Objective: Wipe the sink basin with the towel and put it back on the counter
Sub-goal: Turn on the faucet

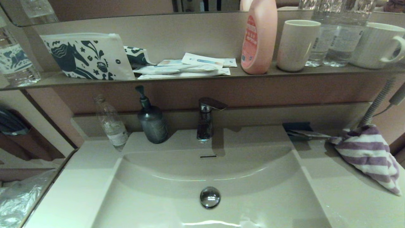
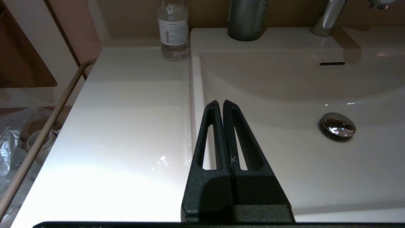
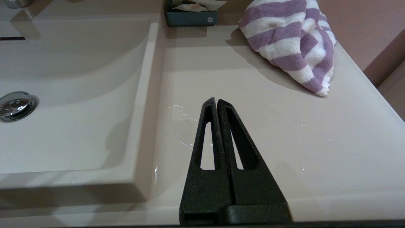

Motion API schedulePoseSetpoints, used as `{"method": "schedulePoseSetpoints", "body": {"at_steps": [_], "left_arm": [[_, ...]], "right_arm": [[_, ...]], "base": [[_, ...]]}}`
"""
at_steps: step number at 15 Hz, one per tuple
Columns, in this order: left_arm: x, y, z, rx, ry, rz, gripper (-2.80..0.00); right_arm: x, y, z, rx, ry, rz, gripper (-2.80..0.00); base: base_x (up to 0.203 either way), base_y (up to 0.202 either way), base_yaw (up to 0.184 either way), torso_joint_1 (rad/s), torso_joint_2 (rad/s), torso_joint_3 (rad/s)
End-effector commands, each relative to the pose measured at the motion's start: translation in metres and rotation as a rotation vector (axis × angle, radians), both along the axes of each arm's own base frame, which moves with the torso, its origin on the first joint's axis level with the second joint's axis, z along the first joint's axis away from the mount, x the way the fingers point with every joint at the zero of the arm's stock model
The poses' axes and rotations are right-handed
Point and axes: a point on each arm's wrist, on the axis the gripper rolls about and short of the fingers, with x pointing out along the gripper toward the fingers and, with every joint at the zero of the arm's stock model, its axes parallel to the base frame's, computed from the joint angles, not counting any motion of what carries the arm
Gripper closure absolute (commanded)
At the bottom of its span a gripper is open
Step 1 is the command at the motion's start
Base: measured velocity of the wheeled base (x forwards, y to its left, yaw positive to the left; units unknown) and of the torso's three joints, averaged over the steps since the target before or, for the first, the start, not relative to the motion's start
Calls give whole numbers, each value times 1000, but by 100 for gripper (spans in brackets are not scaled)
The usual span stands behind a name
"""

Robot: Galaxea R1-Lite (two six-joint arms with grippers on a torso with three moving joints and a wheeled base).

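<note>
The purple-and-white striped towel [image 1: 368,155] lies bunched on the counter [image 1: 341,196] at the far right, beside the wall; the right wrist view shows the same towel [image 3: 289,41]. The sink basin [image 1: 177,202] with its chrome drain plug [image 1: 209,197] and slot overflow [image 1: 208,156] holds nothing. My right gripper [image 3: 216,102] hovers shut and empty over the counter [image 3: 284,133], well short of the towel. My left gripper [image 2: 220,103] is shut and empty above the basin's left rim [image 2: 193,95]. Neither gripper shows in the head view.
A faucet [image 1: 205,118], dark soap dispenser [image 1: 152,122] and clear bottle [image 1: 110,125] stand behind the basin. A teal box [image 3: 191,14] sits at the back of the right counter. The shelf above holds a horse-print pouch [image 1: 88,57], pink bottle [image 1: 259,36] and cups. Water drops [image 3: 180,126] wet the counter.
</note>
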Motion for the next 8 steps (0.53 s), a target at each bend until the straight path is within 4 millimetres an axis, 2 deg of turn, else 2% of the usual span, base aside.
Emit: {"method": "schedulePoseSetpoints", "body": {"at_steps": [1, 2, 4, 8], "left_arm": [[0, 0, 0, 2, -4, 2, 0], [-1, 0, 3, 4, -21, 1, 0], [-7, 0, 23, 7, -76, -19, 0], [-3, -2, 43, 8, -8, -76, 0]], "right_arm": [[0, 0, 0, 0, 0, 0, 0], [0, 0, 0, 0, 0, 1, 0], [0, 0, 0, 0, 0, 0, 0], [0, 0, 0, 0, 0, 0, 0]], "base": [[0, 0, 0, 0, 0, 0], [0, 0, 0, 0, 0, 0], [0, 0, 0, 0, 0, 0], [0, 0, 0, 0, 0, 0]]}}
